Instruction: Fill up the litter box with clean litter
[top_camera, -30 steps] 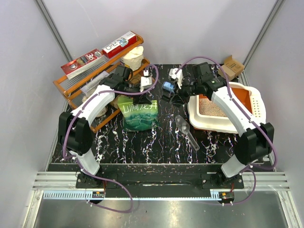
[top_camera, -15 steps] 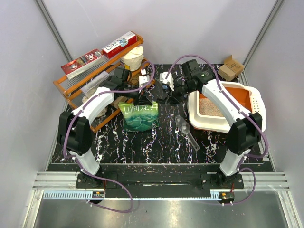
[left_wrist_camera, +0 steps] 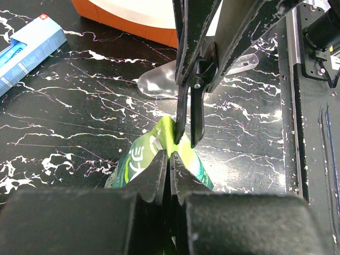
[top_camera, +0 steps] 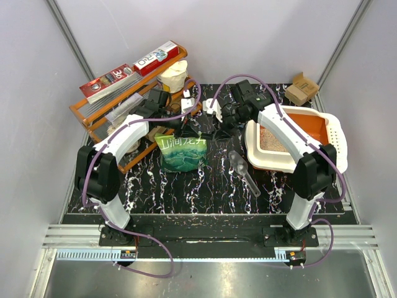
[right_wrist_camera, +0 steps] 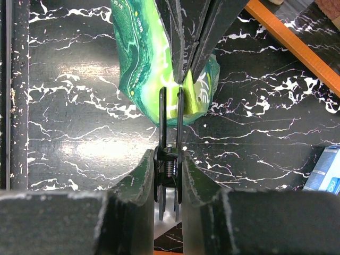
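Note:
The litter box [top_camera: 275,165] sits at the right, white rim, orange inside, with pale clean litter [top_camera: 273,141] in its near half. A green pouch [top_camera: 181,152] stands left of centre. My left gripper [top_camera: 178,127] is shut on the pouch's top edge, seen in the left wrist view [left_wrist_camera: 169,155] with the pouch [left_wrist_camera: 139,159] below. My right gripper [top_camera: 217,128] is shut on a black spring clip [right_wrist_camera: 170,154], pressing its handles. The clip's open arms [left_wrist_camera: 189,114] are both to one side of the top edge of the pouch [right_wrist_camera: 141,69], right beside my left fingers [right_wrist_camera: 194,32].
A clear plastic scoop [top_camera: 243,171] lies between the pouch and the litter box. An orange wire rack [top_camera: 111,108] with boxes stands at the back left. A cardboard box [top_camera: 302,88] is at the back right. A blue box [left_wrist_camera: 29,50] lies near the rack.
My right arm has moved a little left towards the pouch, carrying the clip to the pouch's top edge. The left gripper has kept its hold on the pouch.

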